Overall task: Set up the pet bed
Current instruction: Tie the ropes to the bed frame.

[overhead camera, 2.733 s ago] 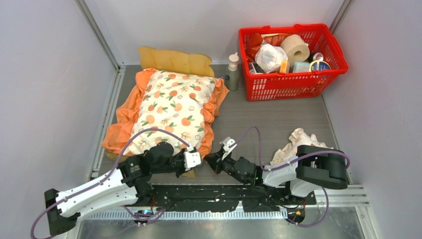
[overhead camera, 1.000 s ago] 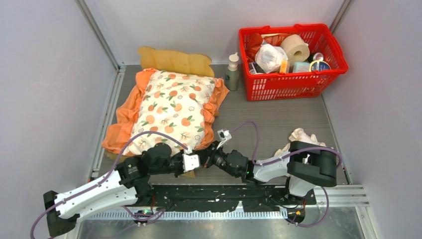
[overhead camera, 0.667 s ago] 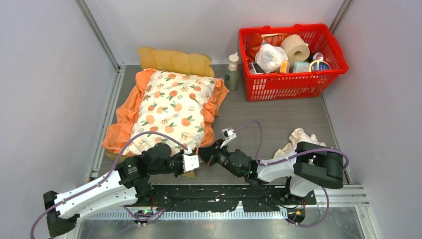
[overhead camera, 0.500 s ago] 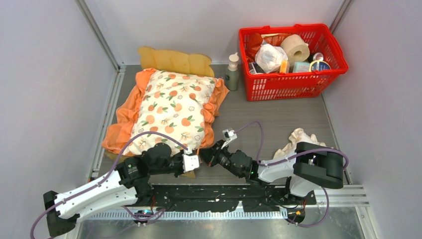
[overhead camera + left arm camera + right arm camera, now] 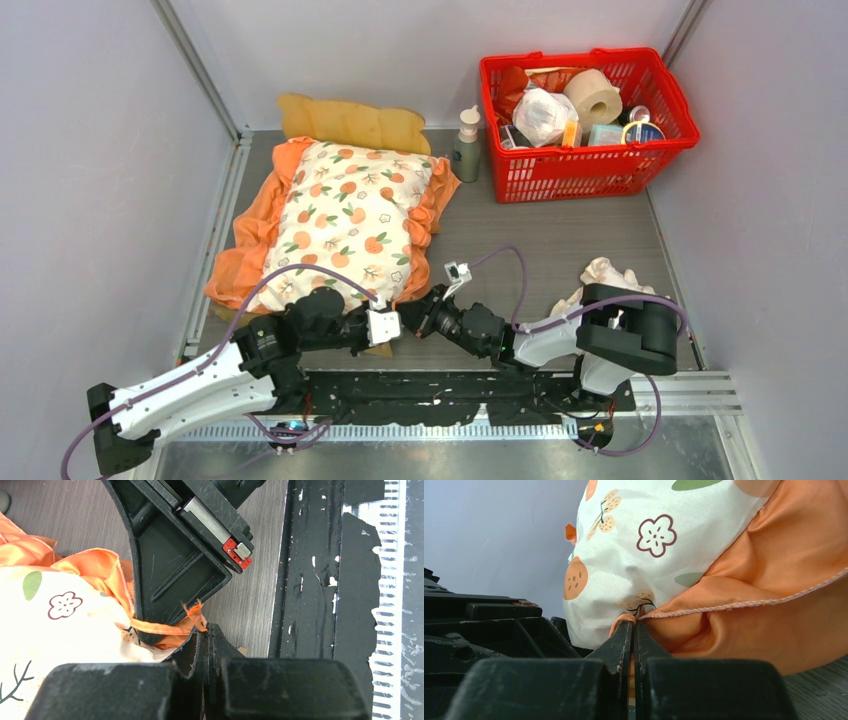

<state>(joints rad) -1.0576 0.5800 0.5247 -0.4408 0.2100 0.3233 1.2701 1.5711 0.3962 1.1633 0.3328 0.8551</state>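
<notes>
Top view: the left gripper and the right gripper meet tip to tip at the near right corner of the cream orange-print cushion with orange ruffles, too small here to read their jaws. The left arm reaches low from the near left. The right arm folds back across from the right, elbow by the small cream frilled pillow. The cushion covers the small light-wood pet bed at the far left of the dark grey wood-grain table; its wavy headboard shows beyond the cushion's far edge, and a bit of its near end by the left gripper. A red plastic basket of odds and ends stands far right, with a green pump bottle just beside it

Left wrist view: the left gripper has its jaws pressed flat together, no gap, the frayed end of the orange ruffle nipped at the very tips. The right gripper's black finger lies just ahead, against the same ruffle

Right wrist view: the right gripper is likewise squeezed tight, a sliver of orange fabric showing between the jaws, pinched at the seam where ruffle joins the printed cover
</notes>
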